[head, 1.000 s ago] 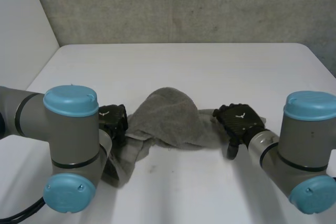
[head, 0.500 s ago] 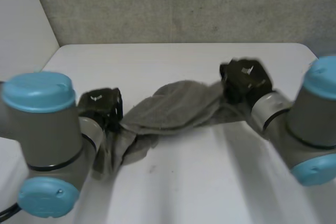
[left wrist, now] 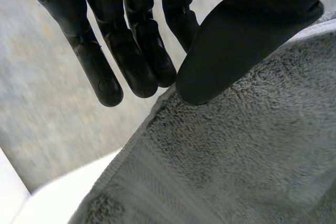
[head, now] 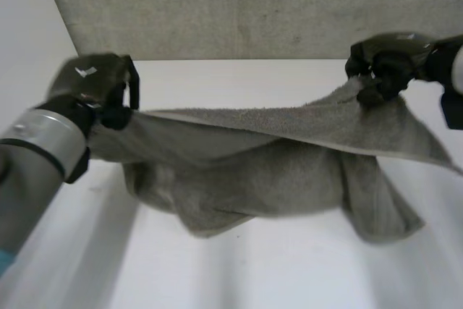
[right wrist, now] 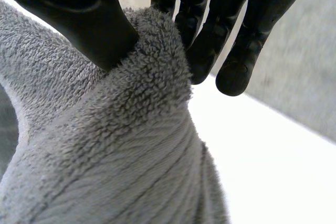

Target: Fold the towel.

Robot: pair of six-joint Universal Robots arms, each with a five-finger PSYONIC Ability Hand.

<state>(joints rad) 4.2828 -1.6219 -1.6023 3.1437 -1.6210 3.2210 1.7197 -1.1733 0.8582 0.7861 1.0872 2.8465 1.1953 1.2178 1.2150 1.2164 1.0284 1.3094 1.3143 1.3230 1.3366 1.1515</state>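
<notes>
Head view shows the grey towel (head: 275,171) held up over the white table (head: 239,273), top edge taut, middle sagging. Left hand (head: 90,86) pinches its nine-o'clock end between thumb and fingers; right hand (head: 383,59) clamps the two-o'clock corner likewise. A white mark (head: 85,72) on the left hand's back is unreadable.

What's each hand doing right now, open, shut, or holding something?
Left hand: shut on the towel, pinching its edge.
Right hand: shut on the towel, pinching its other end.
</notes>
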